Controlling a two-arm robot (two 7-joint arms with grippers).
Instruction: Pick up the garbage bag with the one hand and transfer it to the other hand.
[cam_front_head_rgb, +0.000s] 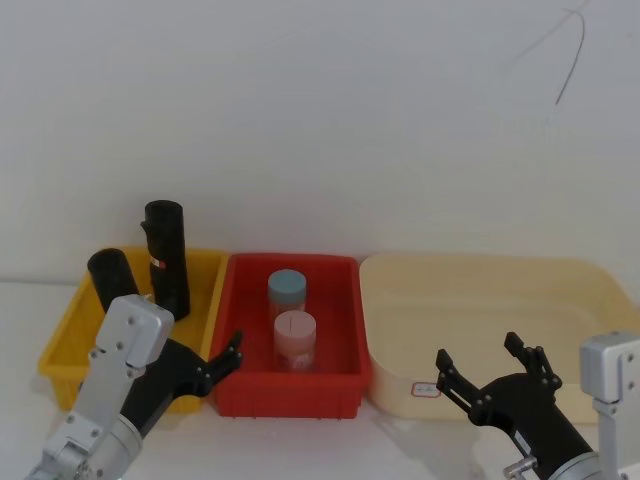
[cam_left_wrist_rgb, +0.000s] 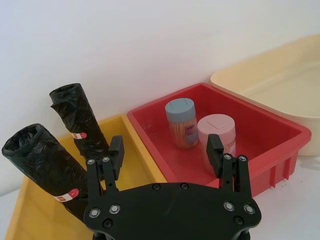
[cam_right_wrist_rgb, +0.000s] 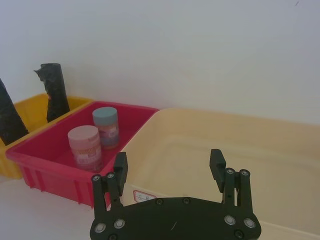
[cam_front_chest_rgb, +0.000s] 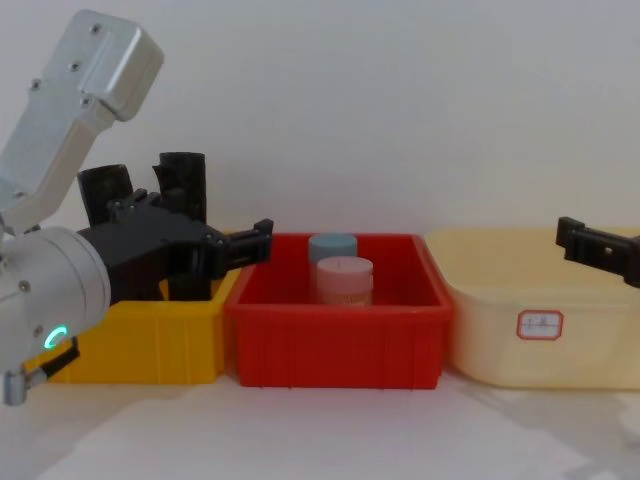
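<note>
Two black rolls stand in the yellow bin (cam_front_head_rgb: 70, 345). The garbage bag (cam_front_head_rgb: 112, 272) (cam_left_wrist_rgb: 42, 162) is the nearer, leaning roll with a rounded top and a red-and-white label. The taller roll (cam_front_head_rgb: 166, 255) (cam_left_wrist_rgb: 76, 116) behind it has a loose flap at its top. My left gripper (cam_front_head_rgb: 222, 362) (cam_left_wrist_rgb: 165, 147) hovers open at the bin's near right corner, beside the bag and not touching it. In the chest view the bag (cam_front_chest_rgb: 104, 190) rises behind that gripper (cam_front_chest_rgb: 255, 243). Over the front of the cream tub (cam_front_head_rgb: 560, 300), my right gripper (cam_front_head_rgb: 478, 352) (cam_right_wrist_rgb: 169, 160) is open and holds nothing.
A red bin (cam_front_head_rgb: 345, 385) sits between the yellow bin and the cream tub, holding a blue-capped jar (cam_front_head_rgb: 287, 293) and a pink-capped jar (cam_front_head_rgb: 295, 340). A white wall stands close behind all three containers. White tabletop lies in front of them.
</note>
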